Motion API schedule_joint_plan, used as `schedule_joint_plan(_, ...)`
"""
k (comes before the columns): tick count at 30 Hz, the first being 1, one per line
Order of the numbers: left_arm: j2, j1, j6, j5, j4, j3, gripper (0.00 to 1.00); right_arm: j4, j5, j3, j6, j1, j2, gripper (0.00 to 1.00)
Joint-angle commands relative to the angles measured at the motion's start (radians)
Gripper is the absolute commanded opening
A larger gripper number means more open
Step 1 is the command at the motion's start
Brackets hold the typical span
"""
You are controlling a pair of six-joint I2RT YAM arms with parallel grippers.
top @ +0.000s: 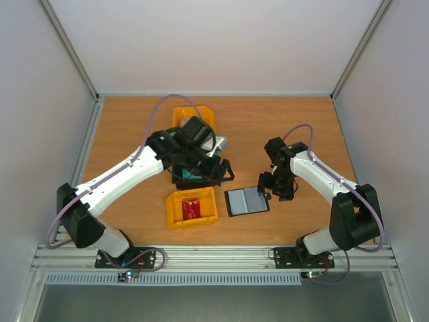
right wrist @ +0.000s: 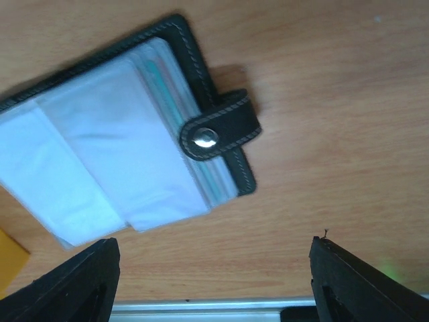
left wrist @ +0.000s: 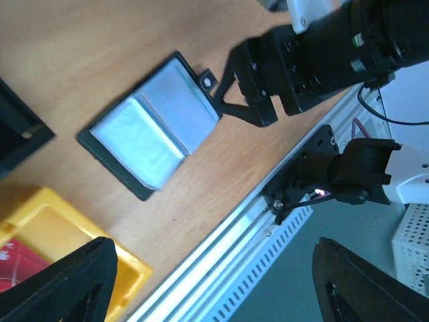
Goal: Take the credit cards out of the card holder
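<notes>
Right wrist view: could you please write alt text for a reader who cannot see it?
A black card holder lies open on a wooden table, pale shiny pockets up, its snap strap folded over the right edge. A teal card peeks from a pocket. The right end effector is open and empty, its fingers framing the bottom corners.

Card holder (top: 247, 201) lies open on the table (top: 301, 121), front centre. Near bin (top: 173, 209) just left of it, one card (top: 191, 208) inside. Far bin (top: 194, 117) sits at the back; third bin (top: 179, 180) between the two, under left arm (top: 127, 171). Right gripper (top: 265, 187) beside holder's right edge.
</notes>
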Motion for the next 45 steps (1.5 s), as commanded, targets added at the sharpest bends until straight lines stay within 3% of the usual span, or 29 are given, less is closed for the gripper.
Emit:
schedule_joint_plan(1, 0.057, -0.081, -0.135, -0.053, 0.007, 0.039, 0.8, 0.145, -0.078, 0.008, 0.016, 0.029, -0.007, 0.75)
schedule_joint_plan(5, 0.1, -0.099, -0.16, -0.122, -0.021, 0.072, 0.81, 0.268, -0.092, 0.006, 0.054, 0.111, 0.106, 0.75)
schedule_joint_plan(10, 0.096, -0.097, -0.139, -0.218, -0.046, 0.082, 0.83, 0.201, 0.053, 0.093, 0.054, 0.164, 0.232, 0.81)
schedule_joint_plan(16, 0.071, -0.097, -0.145, -0.195, -0.029, 0.033, 0.84, 0.181, 0.171, 0.058, 0.086, 0.173, 0.27, 0.83)
schedule_joint_plan(20, 0.06, -0.093, -0.14, -0.209, -0.026, 0.022, 0.84, 0.236, 0.171, -0.02, 0.14, 0.173, 0.287, 0.72)
schedule_joint_plan(27, 0.061, -0.093, -0.143, -0.2, -0.002, -0.005, 0.82, 0.189, 0.275, -0.034, 0.12, 0.17, 0.229, 0.4)
schedule_joint_plan(38, 0.214, -0.125, -0.276, -0.087, 0.207, -0.008, 0.83, 0.196, 0.169, -0.039, 0.003, 0.084, 0.137, 0.1)
schedule_joint_plan(45, 0.277, -0.148, -0.305, -0.079, 0.253, 0.001, 0.99, 0.18, 0.087, -0.041, -0.017, 0.047, 0.048, 0.06)
